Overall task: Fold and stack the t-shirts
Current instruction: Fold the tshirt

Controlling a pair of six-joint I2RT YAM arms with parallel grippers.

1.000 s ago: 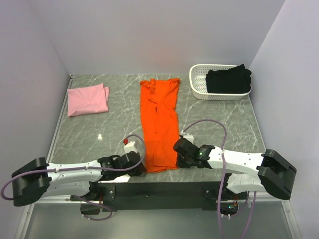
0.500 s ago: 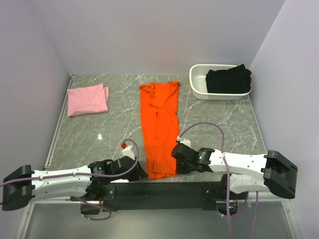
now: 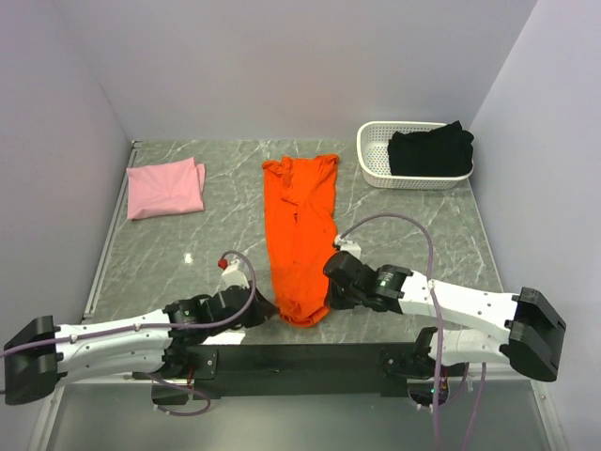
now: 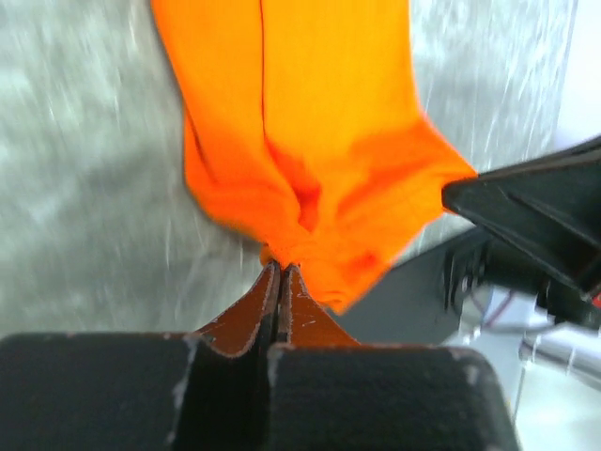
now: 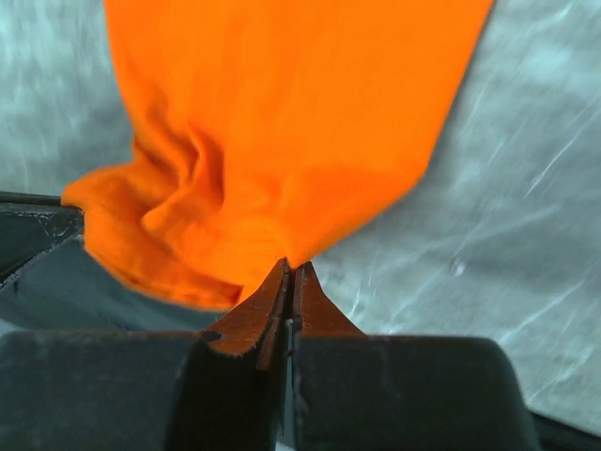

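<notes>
The orange t-shirt (image 3: pixel 300 225) lies as a long strip down the middle of the table, its near hem bunched and raised. My left gripper (image 3: pixel 272 307) is shut on the hem's left corner (image 4: pixel 286 246). My right gripper (image 3: pixel 329 291) is shut on the hem's right corner (image 5: pixel 282 246). Both pairs of jaws are pressed together on orange cloth. A pale pink t-shirt (image 3: pixel 165 188) lies folded at the far left. A black t-shirt (image 3: pixel 430 150) sits in the white basket (image 3: pixel 374 162) at the far right.
The black base bar (image 3: pixel 300 357) runs along the near table edge under the lifted hem. Walls close in the left, back and right sides. Grey marble tabletop (image 3: pixel 178 254) shows between the pink shirt and the orange one.
Both grippers have lifted the orange shirt's near hem off the table and drawn it slightly away from the near edge, so it now bunches. The right gripper closed fully on the cloth.
</notes>
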